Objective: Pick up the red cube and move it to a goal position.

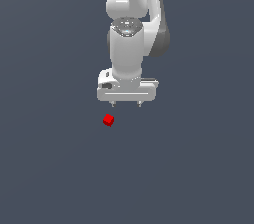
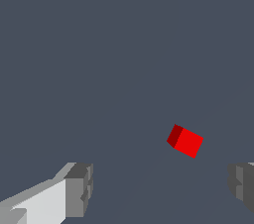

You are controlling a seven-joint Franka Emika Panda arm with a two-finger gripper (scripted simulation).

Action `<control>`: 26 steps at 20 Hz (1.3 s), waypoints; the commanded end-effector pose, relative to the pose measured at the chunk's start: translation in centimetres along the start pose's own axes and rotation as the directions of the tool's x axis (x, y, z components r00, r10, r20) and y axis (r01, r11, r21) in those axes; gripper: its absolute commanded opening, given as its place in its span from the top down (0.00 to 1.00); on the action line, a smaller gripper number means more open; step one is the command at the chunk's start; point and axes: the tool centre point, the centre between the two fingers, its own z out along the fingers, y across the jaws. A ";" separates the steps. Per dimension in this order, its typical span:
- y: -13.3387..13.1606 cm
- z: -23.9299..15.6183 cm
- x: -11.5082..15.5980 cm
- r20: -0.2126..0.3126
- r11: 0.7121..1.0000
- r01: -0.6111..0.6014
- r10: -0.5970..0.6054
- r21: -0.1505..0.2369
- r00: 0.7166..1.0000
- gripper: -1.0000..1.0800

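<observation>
Red cube lies on plain grey-blue ground, alone, turned askew to gripper. White gripper hangs above it, pointing straight down, offset toward exterior view's right. Fingers spread wide, released, holding nothing. Wrist view: cube sits beyond fingertips, nearer one finger than other, touching neither.

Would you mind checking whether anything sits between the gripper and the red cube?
Nothing visible does. The gripper hangs open, apart from the red cube, with only bare grey surface between them.
</observation>
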 end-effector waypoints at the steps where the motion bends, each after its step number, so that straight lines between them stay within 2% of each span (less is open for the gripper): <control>1: 0.0 0.0 0.0 0.000 1.000 0.000 0.000 0.000 1.000 0.04; 7: 0.8 1.4 -0.1 0.004 0.999 -0.038 0.038 -0.001 0.999 0.04; 13: 3.0 5.6 -0.6 0.016 0.989 -0.148 0.148 -0.005 0.989 0.04; 20: 6.7 12.6 -2.1 0.035 0.945 -0.327 0.328 -0.012 0.944 0.04; 26: 8.4 16.4 -3.2 0.046 0.907 -0.421 0.421 -0.016 0.906 0.04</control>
